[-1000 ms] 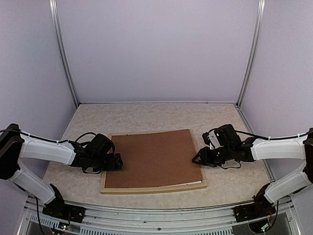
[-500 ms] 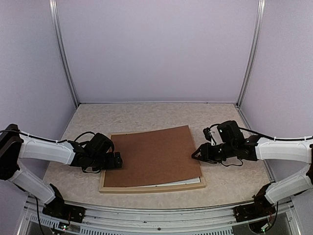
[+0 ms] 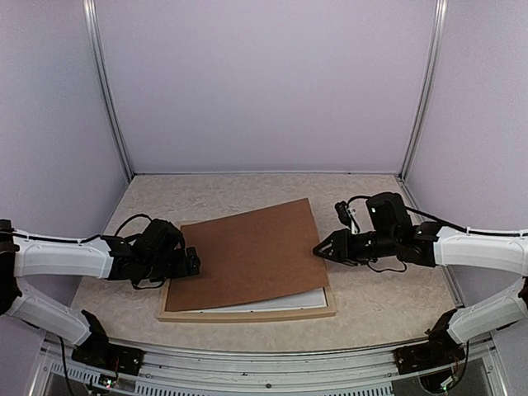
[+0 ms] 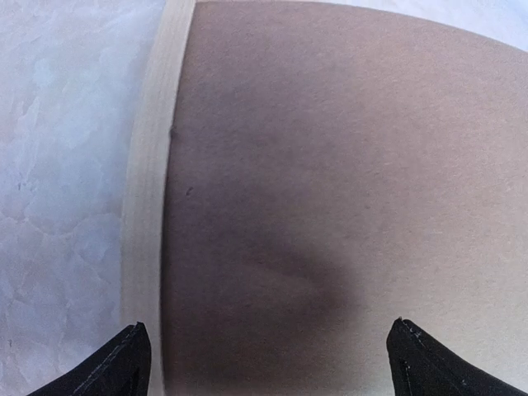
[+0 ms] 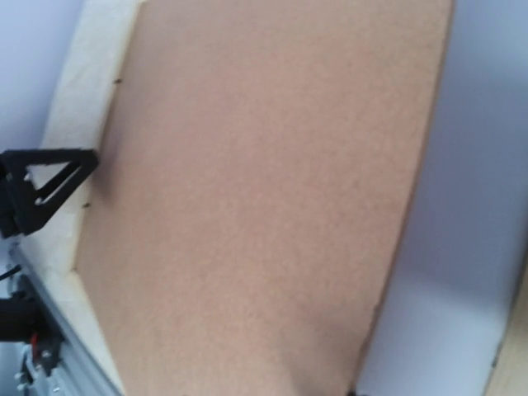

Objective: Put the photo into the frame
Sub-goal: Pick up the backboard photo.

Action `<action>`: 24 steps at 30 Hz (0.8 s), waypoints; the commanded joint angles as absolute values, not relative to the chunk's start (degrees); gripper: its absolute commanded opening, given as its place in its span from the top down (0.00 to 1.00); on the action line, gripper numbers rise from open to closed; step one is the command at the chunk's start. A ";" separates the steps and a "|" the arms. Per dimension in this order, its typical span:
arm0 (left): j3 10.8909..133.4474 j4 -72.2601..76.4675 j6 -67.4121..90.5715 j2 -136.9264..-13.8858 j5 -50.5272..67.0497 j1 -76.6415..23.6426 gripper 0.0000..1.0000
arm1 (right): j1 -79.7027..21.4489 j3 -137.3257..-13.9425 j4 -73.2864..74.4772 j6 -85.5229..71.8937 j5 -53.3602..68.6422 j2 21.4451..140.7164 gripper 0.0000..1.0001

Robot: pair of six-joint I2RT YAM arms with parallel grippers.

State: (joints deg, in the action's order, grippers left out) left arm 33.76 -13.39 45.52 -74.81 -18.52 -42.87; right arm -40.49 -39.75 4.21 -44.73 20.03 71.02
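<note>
**A:** How did the left claw (image 3: 191, 264) stand?

**B:** Its jaws were spread wide and held nothing. It sat at the left edge of the board (image 3: 247, 252). In its own camera, one tip was over the left rail of the frame (image 4: 144, 206) and the other was over the brown board. I couldn't tell whether either tip touched.

**A:** And the right claw (image 3: 320, 250)?

**B:** It was closed on the board's right edge, about halfway along it. The board was tilted, with its right side raised off the frame and its left side low by the left claw.

**A:** Where was the photo (image 3: 289, 299)?

**B:** It lay inside the frame, under the board. Only a white strip showed, along the near side and towards the right, between the board's near edge and the near rail. That was probably its border, since the rest of the photo was covered.

**A:** And the frame itself?

**B:** It was flat on the table (image 3: 247, 190), in the near middle between the two arms. The board sat skewed over it, with the far right corner swung out past the frame.

**A:** What did the right wrist camera show?

**B:** Mostly the board's brown face. The claw's own fingers were out of view.
</note>
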 commanded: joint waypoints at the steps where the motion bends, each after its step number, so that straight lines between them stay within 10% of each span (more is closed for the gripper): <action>1: 34.89 -10.94 46.29 -72.87 -20.15 -43.33 0.01 | -42.16 -42.07 -1.26 -45.17 24.27 70.40 0.60; 24: 34.37 -12.90 42.14 -60.86 -28.61 -46.35 0.01 | -43.21 -43.48 -2.03 -45.69 24.28 72.84 0.60</action>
